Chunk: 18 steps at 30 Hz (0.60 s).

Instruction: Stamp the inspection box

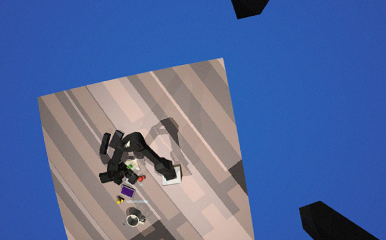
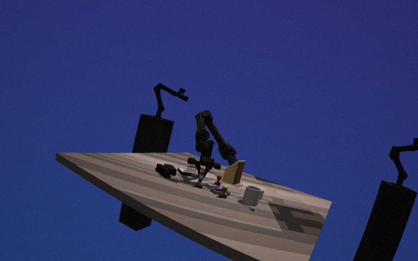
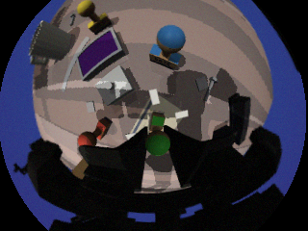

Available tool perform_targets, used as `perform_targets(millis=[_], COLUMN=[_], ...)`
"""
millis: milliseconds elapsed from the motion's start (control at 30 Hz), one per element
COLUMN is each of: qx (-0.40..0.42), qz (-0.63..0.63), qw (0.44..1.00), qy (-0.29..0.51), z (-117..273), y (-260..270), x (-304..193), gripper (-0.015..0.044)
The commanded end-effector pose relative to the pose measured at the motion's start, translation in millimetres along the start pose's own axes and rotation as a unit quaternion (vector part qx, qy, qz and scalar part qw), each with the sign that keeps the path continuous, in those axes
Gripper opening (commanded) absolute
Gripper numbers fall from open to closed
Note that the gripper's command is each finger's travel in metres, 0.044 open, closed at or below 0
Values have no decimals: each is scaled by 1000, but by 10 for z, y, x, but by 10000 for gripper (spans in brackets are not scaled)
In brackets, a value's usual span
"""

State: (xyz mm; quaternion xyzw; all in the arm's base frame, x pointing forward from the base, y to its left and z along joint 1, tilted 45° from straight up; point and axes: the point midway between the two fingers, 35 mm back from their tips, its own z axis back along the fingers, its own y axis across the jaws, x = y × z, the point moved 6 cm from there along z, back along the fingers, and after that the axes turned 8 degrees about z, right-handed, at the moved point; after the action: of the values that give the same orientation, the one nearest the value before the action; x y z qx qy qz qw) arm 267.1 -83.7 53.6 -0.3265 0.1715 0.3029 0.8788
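My gripper (image 2: 201, 177) (image 3: 155, 128) is shut on the green stamp (image 1: 129, 166) (image 2: 202, 172) (image 3: 158, 144). The stamp is over the pale card (image 1: 134, 163) (image 3: 166, 109); I cannot tell whether its base touches it. The fingers and stamp hide part of the card, and no print or box is readable. The purple ink pad (image 1: 127, 191) (image 2: 219, 191) (image 3: 98, 54) lies open in its grey tray. A blue stamp (image 2: 200, 178) (image 3: 170, 39), a red stamp (image 1: 141, 178) (image 2: 219, 177) (image 3: 87, 141) and a yellow stamp (image 1: 118, 201) (image 2: 225, 187) (image 3: 87, 10) are on the bench. No stamp wording is readable.
A grey square piece (image 3: 115, 87) lies between pad and card. A mug (image 1: 132, 219) (image 2: 251, 196) (image 3: 52, 42) stands beyond the pad, past a pale strip (image 1: 137, 201). Black blocks (image 1: 105, 143) (image 2: 163, 170) lie beyond the card. An upright board (image 2: 232, 173) stands by the arm base. A screw (image 3: 211, 87) lies near the card.
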Motion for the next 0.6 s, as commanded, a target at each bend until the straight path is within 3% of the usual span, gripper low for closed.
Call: perform_targets(millis=[0, 567], qx=[0, -1], qz=[2, 2], qw=[1000, 1000], qy=[4, 4], z=[-25, -47], y=[10, 9], x=[-13, -14], gripper=[0, 0])
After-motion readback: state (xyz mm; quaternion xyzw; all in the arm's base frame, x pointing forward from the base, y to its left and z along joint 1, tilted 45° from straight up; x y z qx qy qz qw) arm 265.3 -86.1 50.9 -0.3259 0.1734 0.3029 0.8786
